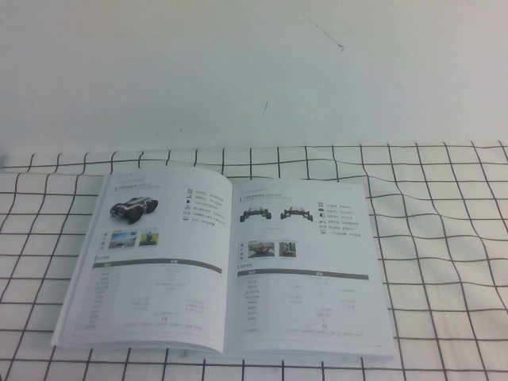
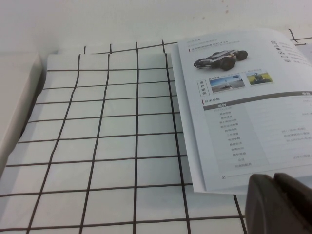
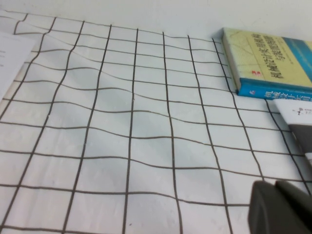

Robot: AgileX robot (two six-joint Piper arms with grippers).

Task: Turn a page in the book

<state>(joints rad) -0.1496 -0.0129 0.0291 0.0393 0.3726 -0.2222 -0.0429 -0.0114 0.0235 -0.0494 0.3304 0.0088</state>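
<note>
The book (image 1: pixel 226 266) lies open and flat on the worktop (image 1: pixel 444 238), occupying the lower centre of the high view. The worktop is covered by a white cloth (image 1: pixel 444 198) printed with a black grid; the cloth is slightly wrinkled to the right of the book. The page (image 1: pixel 151 262) forms the left half of the open spread. It shows a vehicle photo at its top, two small pictures below that, and a grey-headed table further down. The facing sheet on the right carries a similar layout with two vehicle images and a table. Neither arm appears in the high view.

In the left wrist view, the left gripper (image 2: pixel 280 204) appears as a dark body at the lower right of the frame, just beside the near corner of the page (image 2: pixel 243 107). It is clenched.

In the right wrist view, the right gripper (image 3: pixel 280 209) appears at the lower right of the frame, above bare cloth. It is clenched. A second book with a yellow and blue cover (image 3: pixel 268 61) lies at the upper right of that frame.
</note>
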